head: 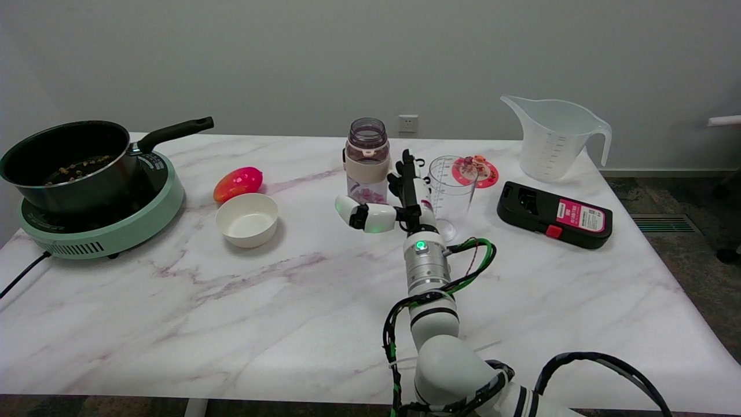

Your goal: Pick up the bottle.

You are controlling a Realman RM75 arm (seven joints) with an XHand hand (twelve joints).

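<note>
1. i see the bottle (367, 160) standing upright on the marble tabletop (173, 313), toward the far side and about mid-width.
2. it is clear with a purplish tint at the open neck, a pale beige band around its upper body, and some pinkish bits at the bottom.
3. my right hand (399, 200) is just right of the bottle and a little nearer to me, palm edge-on to the camera.
4. the fingers (408, 171) point away from me along the bottle's right side; i can't tell if they touch it.
5. the thumb (365, 215) sticks out to the left, crossing in front of the bottle's base.
6. so the bottle sits in the gap between thumb and fingers, and the hand is spread wide with nothing gripped.
7. a clear measuring cup (452, 191) stands right behind the hand on its other side, close to the fingers.
8. further right lie a black device with a pink label (554, 214), a pink round lid (477, 171) and a big translucent jug (553, 139).
9. to the left are a white bowl (247, 220), a red-orange fruit (238, 183) and a black pan (72, 162) on a green cooker (116, 226).
</note>
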